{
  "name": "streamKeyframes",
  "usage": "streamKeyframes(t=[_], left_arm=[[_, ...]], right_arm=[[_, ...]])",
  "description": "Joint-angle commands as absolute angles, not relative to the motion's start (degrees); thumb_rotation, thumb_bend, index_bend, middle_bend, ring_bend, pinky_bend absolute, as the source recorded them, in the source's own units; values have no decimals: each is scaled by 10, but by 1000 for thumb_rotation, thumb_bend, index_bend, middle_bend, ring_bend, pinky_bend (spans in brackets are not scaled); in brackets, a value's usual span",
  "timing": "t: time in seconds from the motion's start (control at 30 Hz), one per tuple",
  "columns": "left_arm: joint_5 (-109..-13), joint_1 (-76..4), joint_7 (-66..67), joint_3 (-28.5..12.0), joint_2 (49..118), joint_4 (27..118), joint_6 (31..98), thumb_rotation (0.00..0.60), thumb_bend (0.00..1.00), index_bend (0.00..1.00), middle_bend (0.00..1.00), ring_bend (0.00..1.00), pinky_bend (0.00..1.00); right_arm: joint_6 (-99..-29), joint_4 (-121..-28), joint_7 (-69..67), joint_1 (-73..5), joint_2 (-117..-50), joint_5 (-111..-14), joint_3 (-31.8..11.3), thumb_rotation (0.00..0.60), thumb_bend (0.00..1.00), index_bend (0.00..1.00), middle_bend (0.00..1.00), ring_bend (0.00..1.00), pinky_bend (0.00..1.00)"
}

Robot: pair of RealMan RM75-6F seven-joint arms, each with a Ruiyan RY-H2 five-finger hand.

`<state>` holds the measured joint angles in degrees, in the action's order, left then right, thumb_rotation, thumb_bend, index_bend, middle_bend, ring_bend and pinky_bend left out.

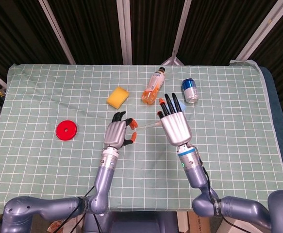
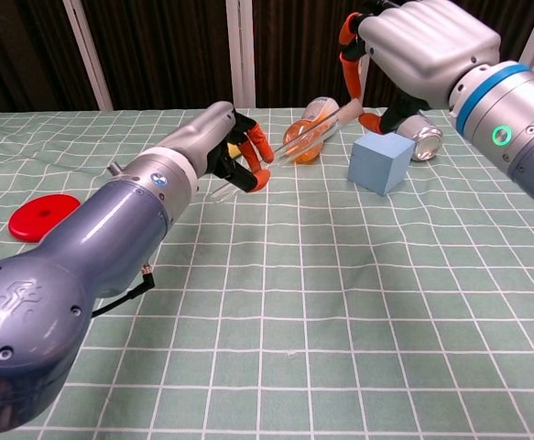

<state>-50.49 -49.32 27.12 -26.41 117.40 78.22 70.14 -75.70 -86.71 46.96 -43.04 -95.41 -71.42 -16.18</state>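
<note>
On the green checked cloth (image 1: 44,97), left hand (image 1: 118,133) grips a clear tube and right hand (image 1: 174,126) is partly open by its upper end, labels unreadable

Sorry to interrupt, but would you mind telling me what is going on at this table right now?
Both hands are raised over the green checked cloth, with a clear tube between them. The left hand has its fingers curled around the lower end, and the right hand is partly open by the upper end. Behind them lie an orange drink bottle and a can on their sides, plus a yellow sponge, a blue cube and a red disc.
</note>
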Motion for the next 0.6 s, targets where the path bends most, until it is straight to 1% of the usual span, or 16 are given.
streamKeyframes(t=[0.03, 0.2, 0.23, 0.27, 0.3, 0.33, 0.37, 0.4, 0.6], left_arm=[[-506, -495, 271, -265, 1175, 782, 701, 600, 671, 481, 487, 94, 0], [-508, -497, 272, -265, 1176, 781, 701, 600, 671, 481, 487, 94, 0], [-508, -498, 272, -265, 1176, 781, 702, 600, 671, 481, 487, 94, 0], [-508, -498, 272, -265, 1176, 781, 702, 600, 671, 481, 487, 94, 0], [-508, -498, 272, -265, 1176, 781, 702, 600, 671, 481, 487, 94, 0], [-509, -498, 273, -264, 1176, 780, 702, 600, 671, 481, 487, 94, 0], [-509, -497, 273, -264, 1175, 780, 703, 600, 671, 481, 487, 94, 0], [-510, -497, 272, -263, 1175, 779, 703, 600, 671, 481, 487, 94, 0], [-513, -491, 270, -256, 1167, 771, 702, 600, 671, 481, 487, 94, 0]], right_arm=[[-756, -868, 468, -430, -952, -716, -160, 600, 420, 613, 197, 0, 0], [-756, -870, 465, -428, -951, -716, -159, 600, 420, 604, 197, 0, 0], [-756, -870, 465, -428, -951, -716, -159, 600, 420, 536, 183, 0, 0], [-757, -869, 468, -427, -950, -715, -159, 600, 420, 437, 148, 0, 0], [-756, -870, 473, -427, -948, -712, -159, 600, 420, 327, 109, 0, 0], [-755, -871, 482, -425, -945, -707, -159, 600, 420, 165, 51, 0, 0], [-755, -874, 491, -424, -943, -701, -159, 600, 421, 67, 15, 0, 0], [-755, -876, 501, -423, -941, -695, -160, 600, 420, 7, 0, 0, 0], [-761, -908, 520, -413, -924, -673, -163, 600, 421, 0, 0, 0, 0]])
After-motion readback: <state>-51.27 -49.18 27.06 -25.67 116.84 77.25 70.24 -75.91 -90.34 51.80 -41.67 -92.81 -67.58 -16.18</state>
